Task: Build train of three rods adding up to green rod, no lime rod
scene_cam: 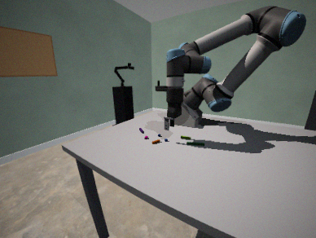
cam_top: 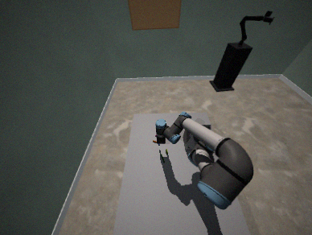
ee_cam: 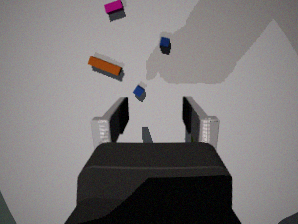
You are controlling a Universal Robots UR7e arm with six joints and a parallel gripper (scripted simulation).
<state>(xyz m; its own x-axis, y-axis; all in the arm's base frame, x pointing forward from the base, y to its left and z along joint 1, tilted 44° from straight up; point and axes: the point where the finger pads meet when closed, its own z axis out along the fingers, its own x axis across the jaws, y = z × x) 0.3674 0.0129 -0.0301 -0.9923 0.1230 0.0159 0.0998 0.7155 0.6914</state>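
My gripper [ee_cam: 155, 108] [scene_cam: 168, 122] is open and empty, hanging a little above the table. In the wrist view a blue rod [ee_cam: 140, 91] lies just ahead of the fingers, a second blue rod [ee_cam: 165, 44] farther on, an orange rod [ee_cam: 105, 66] to the left and a magenta rod [ee_cam: 115, 7] beyond it. In the exterior view the orange rod [scene_cam: 155, 142], the magenta rod [scene_cam: 146, 138], a purple rod [scene_cam: 141, 130], both blue rods [scene_cam: 166, 140] [scene_cam: 160, 135], a lime rod [scene_cam: 186, 138] and the green rod [scene_cam: 195, 143] lie spread apart, none touching.
A black pedestal with a small arm [scene_cam: 123, 102] stands on the floor beyond the table. The robot's base [scene_cam: 191, 116] sits on the table behind the rods. The table's near edge [scene_cam: 122, 179] is far from the rods.
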